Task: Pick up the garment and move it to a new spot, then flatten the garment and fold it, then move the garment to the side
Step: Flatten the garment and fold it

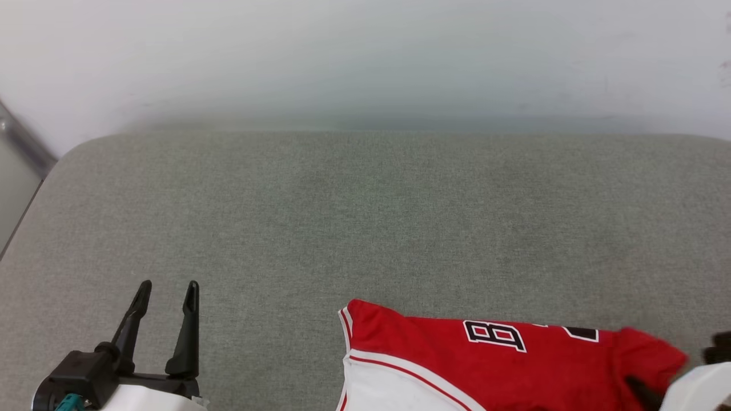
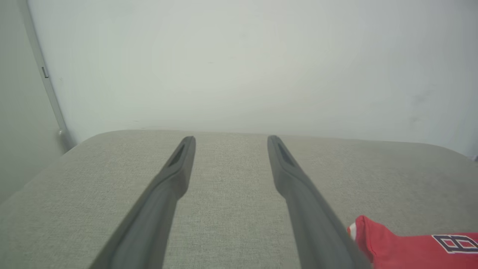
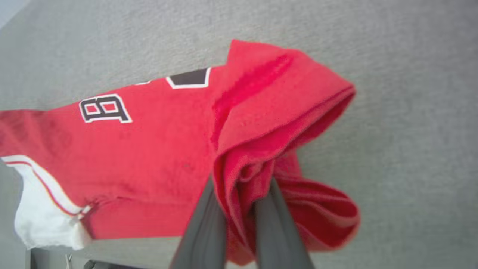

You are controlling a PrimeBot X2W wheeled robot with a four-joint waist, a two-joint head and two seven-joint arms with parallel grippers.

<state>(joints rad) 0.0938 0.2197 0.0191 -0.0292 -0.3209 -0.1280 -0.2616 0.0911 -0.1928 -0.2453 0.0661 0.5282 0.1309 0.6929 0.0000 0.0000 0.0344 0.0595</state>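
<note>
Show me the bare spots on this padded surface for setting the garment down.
Free: the grey padded surface from the back wall down to the garment, and the strip between the open left gripper and it. Crowded: the near right corner, where the right gripper pinches bunched fabric.

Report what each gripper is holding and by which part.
The right gripper is shut on the garment, pinching a bunched red fold at the end away from its white sleeve. The left gripper is open, holding nothing.
</note>
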